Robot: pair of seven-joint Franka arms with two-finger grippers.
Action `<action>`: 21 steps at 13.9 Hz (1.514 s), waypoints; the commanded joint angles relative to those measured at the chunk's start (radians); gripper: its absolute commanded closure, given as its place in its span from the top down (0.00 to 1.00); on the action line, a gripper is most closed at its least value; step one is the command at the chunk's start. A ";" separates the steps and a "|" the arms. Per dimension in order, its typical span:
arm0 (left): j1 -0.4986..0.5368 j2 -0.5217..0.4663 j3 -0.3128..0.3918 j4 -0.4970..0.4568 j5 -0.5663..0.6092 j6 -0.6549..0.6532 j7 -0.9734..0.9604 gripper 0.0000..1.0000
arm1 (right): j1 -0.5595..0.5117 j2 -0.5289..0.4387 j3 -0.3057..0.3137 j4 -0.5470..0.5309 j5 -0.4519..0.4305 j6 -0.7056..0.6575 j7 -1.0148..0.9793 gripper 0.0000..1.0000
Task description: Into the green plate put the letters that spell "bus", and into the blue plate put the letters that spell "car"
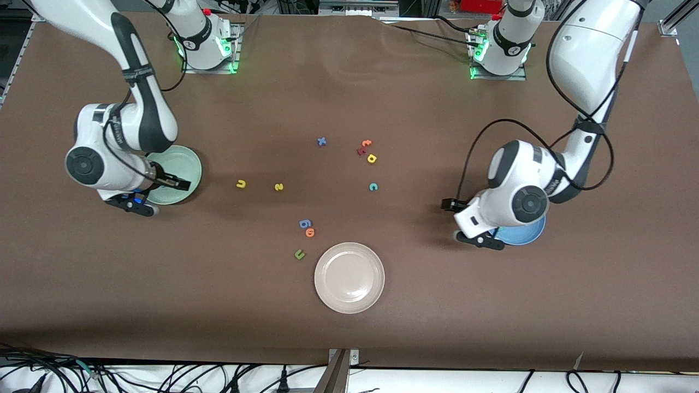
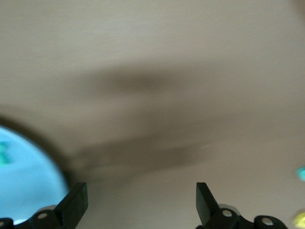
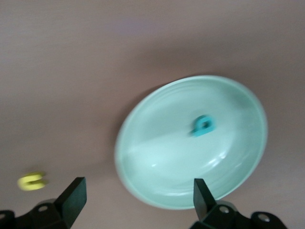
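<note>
Both pairs of jaws stand wide apart with nothing between them. The right gripper (image 3: 136, 200) hangs over the rim of the green plate (image 3: 157, 162), its two black fingers (image 3: 71, 198) spread, and inside that plate lies the teal "b" (image 3: 204, 125), flat on the plate's floor. The left gripper (image 2: 140, 202) is just as open, over bare table (image 1: 491, 305) right beside the blue plate (image 2: 26, 176); a small teal scrap shows on that plate at the edge of the left wrist view, too cut off to read as a letter. From across the table the right arm's wrist covers part of the green plate (image 1: 185, 164) at the right arm's end, and the left arm's wrist covers most of the blue plate (image 1: 527, 236) at the left arm's end. The rest of the letters lie loose on the brown table between the two plates. The yellow "u" (image 1: 241, 184) and the yellow "s" (image 1: 279, 186) sit near each other, toward the green plate. The teal "c" (image 1: 373, 186) lies alone, and farther from the front camera than it the yellow "a" (image 1: 372, 159) sits just beside the orange "t" (image 1: 366, 143) and a dark red letter (image 1: 361, 150). A cream-white plate (image 1: 349, 278) sits nearest the front camera, with a green "u" (image 1: 299, 254) close beside it.
</note>
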State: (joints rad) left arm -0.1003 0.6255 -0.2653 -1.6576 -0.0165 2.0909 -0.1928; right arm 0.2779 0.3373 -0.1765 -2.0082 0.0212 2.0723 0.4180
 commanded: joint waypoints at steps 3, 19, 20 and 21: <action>-0.159 -0.009 -0.005 -0.054 -0.008 0.156 -0.342 1.00 | -0.002 0.028 0.144 0.000 0.025 0.104 0.261 0.99; -0.349 0.057 -0.003 -0.127 0.240 0.370 -0.924 1.00 | 0.040 0.089 0.181 -0.158 0.014 0.413 0.265 0.92; -0.352 0.066 -0.003 -0.116 0.240 0.367 -0.924 0.99 | 0.040 0.089 0.186 -0.159 0.016 0.413 0.265 0.91; -0.354 0.074 -0.003 -0.105 0.240 0.367 -0.924 0.98 | 0.040 0.089 0.189 -0.159 0.017 0.413 0.266 0.88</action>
State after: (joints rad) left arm -0.4405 0.6707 -0.2768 -1.8044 0.1911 2.4562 -1.0904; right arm 0.3163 0.4578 0.0028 -2.1329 0.0300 2.4658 0.6891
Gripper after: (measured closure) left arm 0.004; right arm 0.075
